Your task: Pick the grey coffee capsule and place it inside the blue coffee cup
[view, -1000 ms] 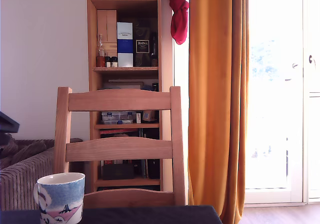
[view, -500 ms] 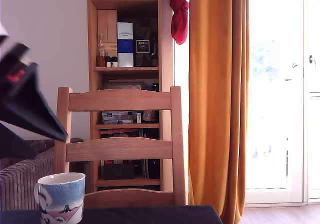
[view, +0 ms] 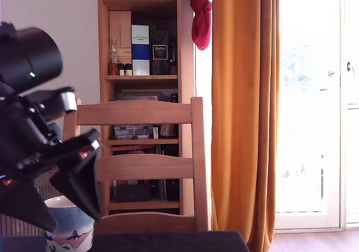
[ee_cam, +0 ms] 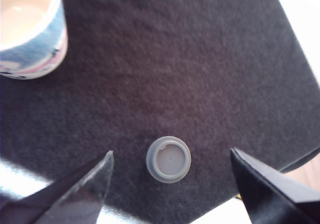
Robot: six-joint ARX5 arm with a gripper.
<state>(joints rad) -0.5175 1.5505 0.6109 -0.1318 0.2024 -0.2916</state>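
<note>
Grey round capsule (ee_cam: 168, 159), dark felt mat (ee_cam: 175, 69)

Grey capsule (ee_cam: 168, 159) on dark cloth (ee_cam: 170, 69) between wide-apart jaws, untouched.

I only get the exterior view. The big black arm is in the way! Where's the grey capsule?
Observer: The grey coffee capsule sits on the dark cloth, seen only in the wrist view.
Operator: Is the gripper holding it?
Observer: No. The gripper is open, one finger on each side of the capsule, not touching.
Operator: Anything inside the cup?
Observer: The blue coffee cup shows a white inside; the part in view holds nothing, and it stands apart from the capsule.
</note>
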